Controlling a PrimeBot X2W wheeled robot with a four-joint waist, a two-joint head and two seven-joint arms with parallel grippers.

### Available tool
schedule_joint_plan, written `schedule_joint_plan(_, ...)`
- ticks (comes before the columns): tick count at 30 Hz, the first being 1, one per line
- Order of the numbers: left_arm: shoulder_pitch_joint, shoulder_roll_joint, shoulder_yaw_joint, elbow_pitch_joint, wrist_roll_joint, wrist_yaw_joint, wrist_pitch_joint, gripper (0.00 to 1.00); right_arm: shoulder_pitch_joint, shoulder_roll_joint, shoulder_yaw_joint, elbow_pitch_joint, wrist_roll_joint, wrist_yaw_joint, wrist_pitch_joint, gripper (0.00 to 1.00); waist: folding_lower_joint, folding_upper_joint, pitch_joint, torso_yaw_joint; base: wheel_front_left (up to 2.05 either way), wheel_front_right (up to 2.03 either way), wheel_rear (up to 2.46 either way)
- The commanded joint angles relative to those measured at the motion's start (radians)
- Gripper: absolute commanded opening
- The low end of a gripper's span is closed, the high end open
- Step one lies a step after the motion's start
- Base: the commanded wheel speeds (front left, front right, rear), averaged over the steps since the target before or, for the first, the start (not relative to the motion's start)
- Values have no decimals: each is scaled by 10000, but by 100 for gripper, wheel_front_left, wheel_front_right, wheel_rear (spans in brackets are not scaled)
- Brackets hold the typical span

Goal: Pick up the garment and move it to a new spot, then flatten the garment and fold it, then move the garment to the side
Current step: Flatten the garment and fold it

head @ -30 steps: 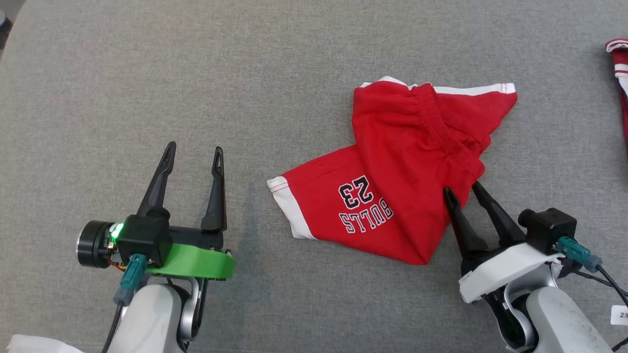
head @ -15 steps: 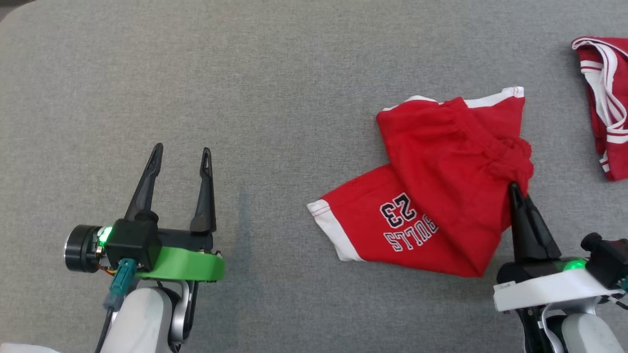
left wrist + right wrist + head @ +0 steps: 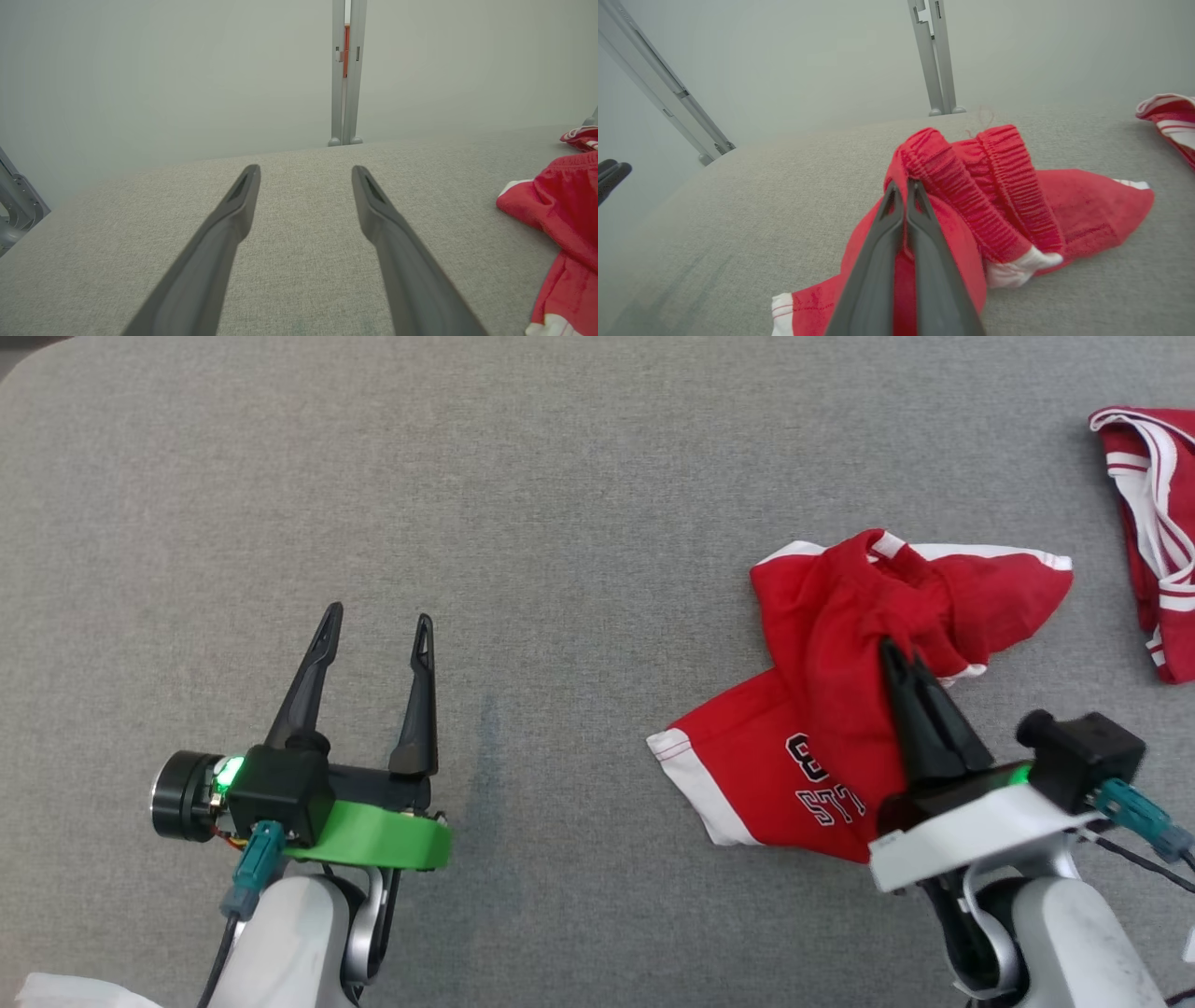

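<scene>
A: Where is the garment, and which arm has it?
B: The red shorts [image 3: 812, 663] lie on the grey padded surface [image 3: 560, 504], to the robot's right of the middle. The right gripper [image 3: 898, 653] is clamped on a fold just beside the elastic waistband [image 3: 952, 186], fingers pressed together with cloth between them. That part is bunched and raised, while the printed leg [image 3: 803, 784] lies flat on the surface.
A: And the other arm?
B: The left gripper [image 3: 378, 614] hovers well apart from the shorts, fingers spread, nothing in them.
A: What can go wrong on the lift?
B: The pinch looks thin, taken right at the fingertips. I judge the fabric may slip out once the weight of the leg comes on it. Held from one point, the shorts will likely hang twisted, which makes flattening harder.
A: Anything nearby?
B: A second red garment [image 3: 1148, 523] lies near the right edge. A carry that way could drag over it or drop the shorts on top, so the open middle seems the safer spot
</scene>
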Motion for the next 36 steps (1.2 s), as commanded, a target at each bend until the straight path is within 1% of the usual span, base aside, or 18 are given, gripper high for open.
schedule_joint_plan(1,-167,-28,-8,25,71,-50,-28,100,-326,66,209,208,-31,1,63,0,0,0,133,211,0,0,0)
schedule_joint_plan(4,-287,-119,-78,66,59,-98,-28,100,-838,164,637,833,89,1,27,0,0,0,240,403,0,0,0)
schedule_joint_plan(5,-309,-156,-88,85,54,-98,-28,100,-1041,205,805,1074,179,1,-60,21,0,0,265,457,0,0,0)
schedule_joint_plan(6,-330,-184,-97,88,46,-92,-28,100,-1198,230,900,1285,208,1,-108,31,0,0,295,498,0,0,0)
schedule_joint_plan(7,-350,-209,-85,100,38,-92,-28,100,-1364,251,1011,1565,231,1,-157,47,0,0,313,537,0,0,0)
schedule_joint_plan(8,-350,-231,-81,109,37,-95,-28,100,-1529,272,1111,1783,287,1,-259,78,0,0,328,569,0,0,0)
schedule_joint_plan(9,-357,-247,-74,115,39,-103,-28,100,-1673,274,1212,1937,272,1,-336,100,0,0,342,593,0,0,0)
schedule_joint_plan(11,-339,-264,-40,130,53,-100,-29,100,-1892,203,1496,2132,237,1,-597,100,0,0,339,617,0,0,0)
schedule_joint_plan(15,-227,-283,64,115,96,-78,-29,100,-2188,-299,2115,2053,197,1,-1224,100,0,0,314,572,0,0,0)
schedule_joint_plan(19,-108,-240,188,106,144,-62,-29,100,-2271,-778,2147,1618,192,1,-1645,100,0,0,239,433,0,0,0)
schedule_joint_plan(23,-2,-189,306,115,174,-42,-29,100,-1987,-1094,1465,1041,12,1,-1797,100,0,0,107,244,0,0,0)
schedule_joint_plan(27,175,-142,427,99,190,-21,-27,100,-1351,-1296,322,580,-160,1,-1692,100,0,0,-62,67,0,0,0)
schedule_joint_plan(30,355,-106,516,73,174,24,-29,100,-665,-1293,-495,312,-220,1,-1519,100,0,0,-227,-73,0,0,0)
schedule_joint_plan(32,472,-73,554,61,174,34,-29,100,-246,-1229,-866,178,-255,1,-1388,100,0,0,-336,-152,0,0,0)
schedule_joint_plan(36,726,20,608,59,168,52,-27,100,576,-936,-1266,-138,-314,1,-1154,100,0,0,-558,-270,0,0,0)
